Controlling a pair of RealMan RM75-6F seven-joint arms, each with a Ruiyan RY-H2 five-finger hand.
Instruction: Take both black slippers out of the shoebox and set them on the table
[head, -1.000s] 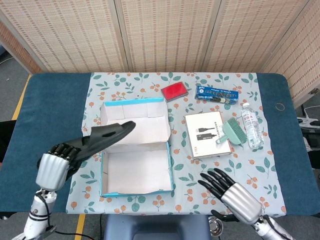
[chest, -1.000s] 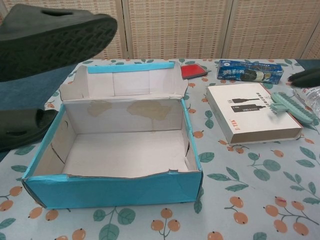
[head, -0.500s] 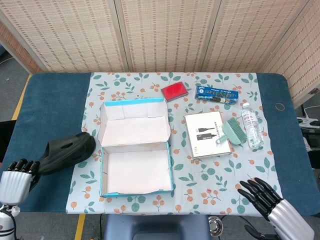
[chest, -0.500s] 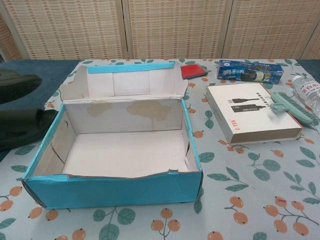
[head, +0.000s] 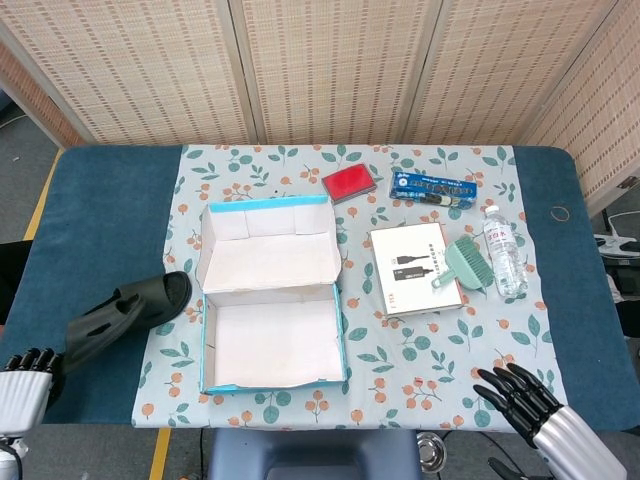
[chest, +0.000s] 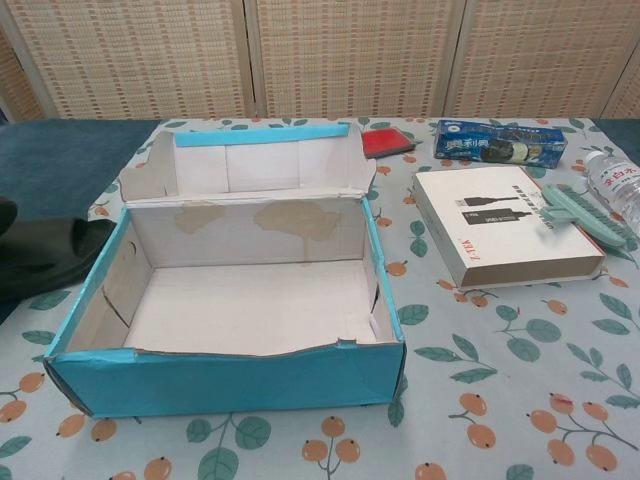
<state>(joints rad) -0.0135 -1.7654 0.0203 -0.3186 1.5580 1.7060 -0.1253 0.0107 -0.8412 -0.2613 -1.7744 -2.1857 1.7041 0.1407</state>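
While the blue shoebox (head: 272, 300) stands open and empty near the front edge of the table (head: 110, 180), two black slippers are visible, overlapping, just beside the box's left wall, toward the front-left corner. The left hand (head: 22, 378) is low at that corner, very near one slipper's heel, and I cannot tell if it holds anything. The right hand (head: 535, 410) is at the front-right edge, fingers spread, holding nothing.
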